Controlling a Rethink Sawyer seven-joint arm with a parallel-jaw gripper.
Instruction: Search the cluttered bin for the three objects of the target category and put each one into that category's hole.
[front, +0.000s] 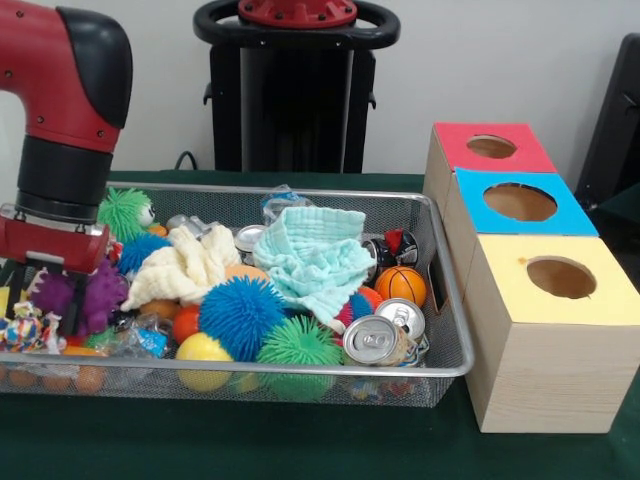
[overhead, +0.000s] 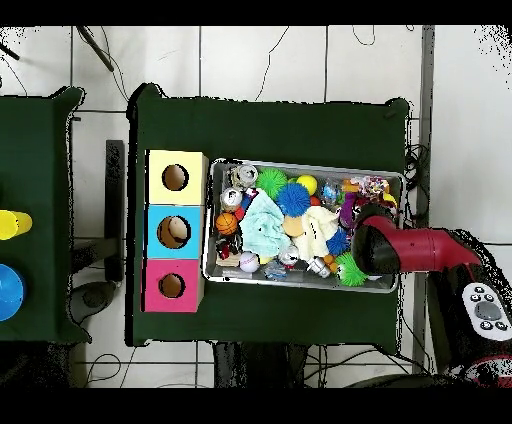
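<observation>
Hung low at the left end of the wire bin, gripper just above a purple spiky ball. It was open. Sat far to the right in the frame, side by side: three boxes with holes.

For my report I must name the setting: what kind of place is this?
Probably a robotics lab. A red arm reaches into a wire bin of toys and cans on a green table, beside boxes with holes, and cables lie on the tiled floor.
</observation>
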